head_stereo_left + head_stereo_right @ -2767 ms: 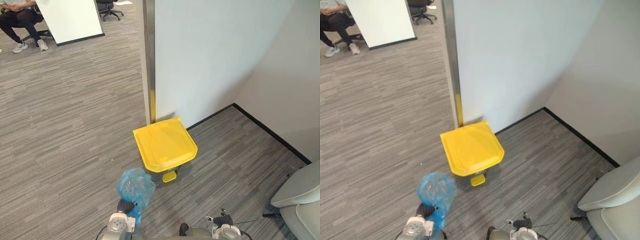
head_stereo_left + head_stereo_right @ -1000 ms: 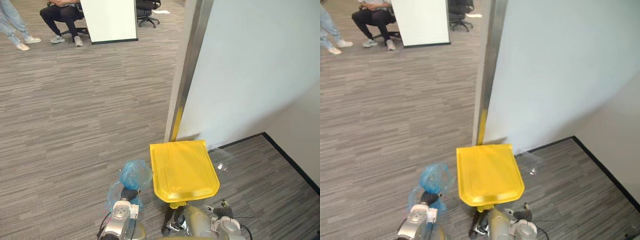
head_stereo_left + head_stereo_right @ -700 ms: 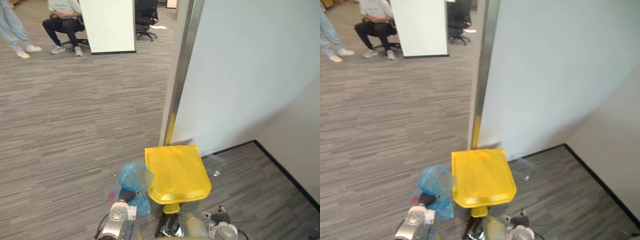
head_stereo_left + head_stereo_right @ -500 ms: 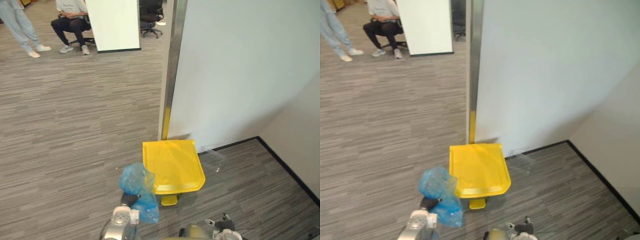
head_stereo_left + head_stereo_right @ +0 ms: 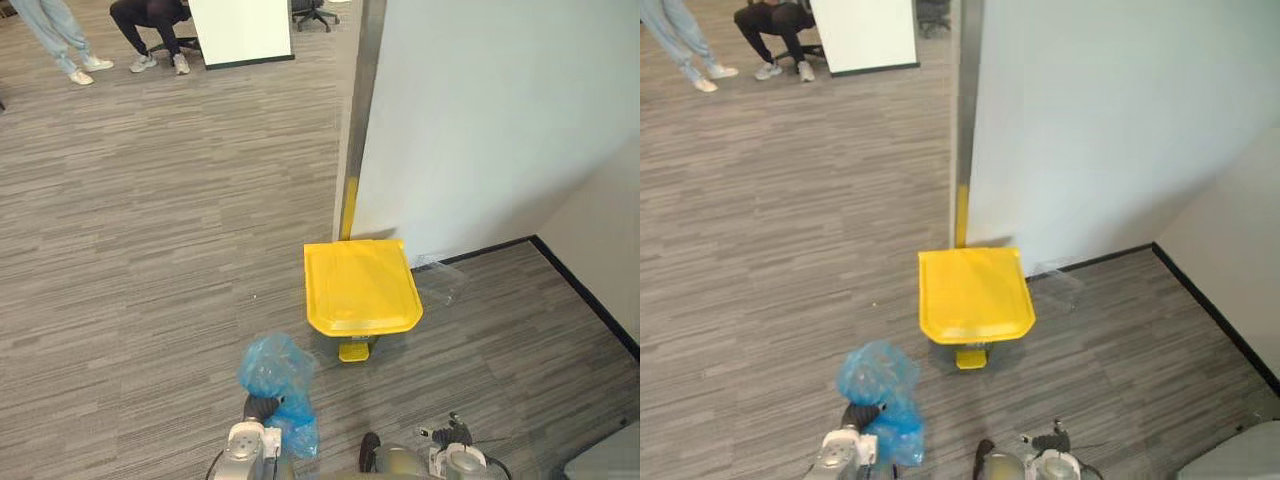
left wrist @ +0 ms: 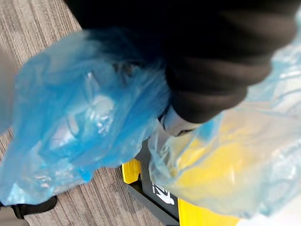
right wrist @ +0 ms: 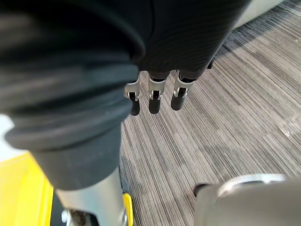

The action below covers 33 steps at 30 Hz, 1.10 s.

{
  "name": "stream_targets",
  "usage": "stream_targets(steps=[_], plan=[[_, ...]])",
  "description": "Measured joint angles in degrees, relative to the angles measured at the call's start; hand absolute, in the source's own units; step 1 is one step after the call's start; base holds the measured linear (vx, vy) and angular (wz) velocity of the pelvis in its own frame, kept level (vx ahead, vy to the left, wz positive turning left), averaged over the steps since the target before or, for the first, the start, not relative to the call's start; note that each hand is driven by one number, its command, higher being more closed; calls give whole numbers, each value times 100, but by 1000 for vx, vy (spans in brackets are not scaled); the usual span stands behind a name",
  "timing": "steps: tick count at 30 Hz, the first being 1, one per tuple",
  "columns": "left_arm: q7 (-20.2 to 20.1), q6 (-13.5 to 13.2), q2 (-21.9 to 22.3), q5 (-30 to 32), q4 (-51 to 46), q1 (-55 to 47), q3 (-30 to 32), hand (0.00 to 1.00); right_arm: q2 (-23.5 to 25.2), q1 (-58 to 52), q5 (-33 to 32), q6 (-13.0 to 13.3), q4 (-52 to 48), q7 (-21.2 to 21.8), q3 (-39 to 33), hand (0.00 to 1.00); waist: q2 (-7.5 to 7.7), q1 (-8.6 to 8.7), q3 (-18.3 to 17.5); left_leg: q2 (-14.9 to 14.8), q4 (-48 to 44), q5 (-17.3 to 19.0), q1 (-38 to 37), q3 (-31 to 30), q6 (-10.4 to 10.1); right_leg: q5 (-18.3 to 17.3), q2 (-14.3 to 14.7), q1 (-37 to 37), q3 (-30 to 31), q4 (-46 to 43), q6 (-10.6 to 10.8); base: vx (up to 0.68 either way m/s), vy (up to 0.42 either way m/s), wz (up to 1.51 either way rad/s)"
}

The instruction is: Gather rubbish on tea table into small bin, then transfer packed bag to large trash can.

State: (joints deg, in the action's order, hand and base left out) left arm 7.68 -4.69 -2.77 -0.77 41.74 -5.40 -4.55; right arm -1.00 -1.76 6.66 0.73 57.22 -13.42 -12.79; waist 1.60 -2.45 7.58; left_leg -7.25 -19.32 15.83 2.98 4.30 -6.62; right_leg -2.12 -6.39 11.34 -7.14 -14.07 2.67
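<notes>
A blue rubbish bag [image 5: 275, 368] hangs off the floor, bunched in my left hand [image 5: 260, 408], which is shut on its neck. In the left wrist view the bag [image 6: 80, 117] billows round the hand's dark cover [image 6: 207, 70]. The large trash can [image 5: 360, 287] has a yellow lid that is down and a yellow pedal [image 5: 355, 351] at its front. It stands ahead and to the right of the bag, against the wall. My right hand [image 7: 154, 101] hangs low with relaxed fingers, holding nothing, over the carpet.
A white wall with a metal post [image 5: 358, 110] rises behind the can. A scrap of clear plastic [image 5: 440, 282] lies by the black skirting. A grey seat [image 5: 610, 465] sits at the lower right. People [image 5: 150, 20] and a white board [image 5: 240, 30] are far off.
The whole view has shifted, so the camera moved. The can, close beside the bag a second ago, now stands further ahead with a gap between them. The bag stays in my left hand.
</notes>
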Motion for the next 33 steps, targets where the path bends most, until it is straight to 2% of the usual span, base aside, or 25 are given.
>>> stream_targets(steps=[1,2,4,6,7,8,9,11,12,13,14,16,18,21,25,30,33], plan=[[1,2,-92,0,35,4,-36,100,12,-53,-5,-4,19,2,-3,0,73,10,-28,142,-22,-34,49,10,72,213,-95,-31,71,196,54,-189,209,-24],[64,-3,-160,0,83,17,-52,100,-19,-50,-5,0,5,-6,-5,0,80,40,-33,252,-197,15,203,80,175,384,-173,-18,186,375,134,-196,219,-27],[115,-7,-233,2,128,28,-94,100,-31,-45,-4,3,4,-7,10,0,93,83,-24,375,-365,103,343,204,255,512,-261,77,324,510,172,-213,233,-35],[118,-13,-275,1,178,33,-86,100,-24,19,1,10,-15,-9,51,0,154,92,38,439,-492,151,476,395,383,444,-286,204,461,577,93,-182,198,-46],[126,-11,-271,-4,243,24,-74,100,-37,85,-3,5,-21,-6,75,0,25,77,99,333,-472,62,578,547,555,304,-284,344,396,420,106,-149,92,-45],[130,-7,-253,-9,289,19,-27,100,-31,190,2,10,-49,-8,77,0,41,76,130,263,-452,9,603,674,615,198,-295,584,120,-590,39,-143,71,-40],[132,0,-249,-8,292,4,-11,100,-23,169,11,8,-58,-8,82,0,43,69,141,258,-422,-16,577,712,603,82,-293,598,36,-1023,-6,-67,14,-29],[128,0,-187,7,256,-28,92,100,42,42,14,2,-75,-6,174,0,73,7,120,254,-274,-88,387,801,541,-789,-229,254,-261,-1601,-28,22,-20,-22],[117,-2,-180,25,219,-43,103,100,93,-20,11,1,-128,-2,189,0,86,-15,110,267,-268,-91,367,826,527,-1020,-203,53,-325,-1423,-34,65,-86,-25],[114,2,-98,34,213,-30,158,100,81,-61,10,11,-213,9,190,0,72,-53,82,233,-258,-70,335,832,487,-1020,-109,-65,-325,-1119,-127,43,-80,-26],[108,0,-44,52,207,-51,182,100,43,-92,3,20,-217,3,175,0,-28,-57,61,179,-148,-117,301,831,400,-934,6,-152,-325,-853,-152,33,-61,-24],[107,-1,40,57,164,-33,215,100,31,-71,-8,32,-218,-8,173,0,-116,-77,43,69,-228,-136,369,828,336,-893,121,-166,-310,-749,-194,68,-55,-6],[107,0,98,54,155,24,270,100,31,-63,-6,28,-218,-15,172,0,-155,-68,86,-55,-634,-126,518,714,317,-866,182,-278,-476,-732,-231,87,-78,16],[95,-1,136,53,73,25,279,100,44,-65,-15,29,-218,-24,146,0,-162,-76,89,-122,-773,-126,483,574,317,-855,243,-578,-619,-556,-245,41,-43,25],[94,-5,129,52,51,107,257,100,100,8,-42,34,-219,-19,105,0,-176,-77,85,-95,-498,-159,502,468,278,-765,238,-556,-743,-445,-251,-22,-2,19],[89,-3,-28,61,363,151,-125,100,66,75,-49,28,16,-17,-49,0,-144,-55,63,180,529,-748,186,467,312,-437,150,-619,-738,49,-231,-46,7,7],[83,-1,-58,75,522,145,-219,100,47,64,-43,29,37,-16,-52,0,-150,-21,66,225,826,-866,-34,485,306,-431,155,-707,-683,169,-189,-86,-9,-10]])
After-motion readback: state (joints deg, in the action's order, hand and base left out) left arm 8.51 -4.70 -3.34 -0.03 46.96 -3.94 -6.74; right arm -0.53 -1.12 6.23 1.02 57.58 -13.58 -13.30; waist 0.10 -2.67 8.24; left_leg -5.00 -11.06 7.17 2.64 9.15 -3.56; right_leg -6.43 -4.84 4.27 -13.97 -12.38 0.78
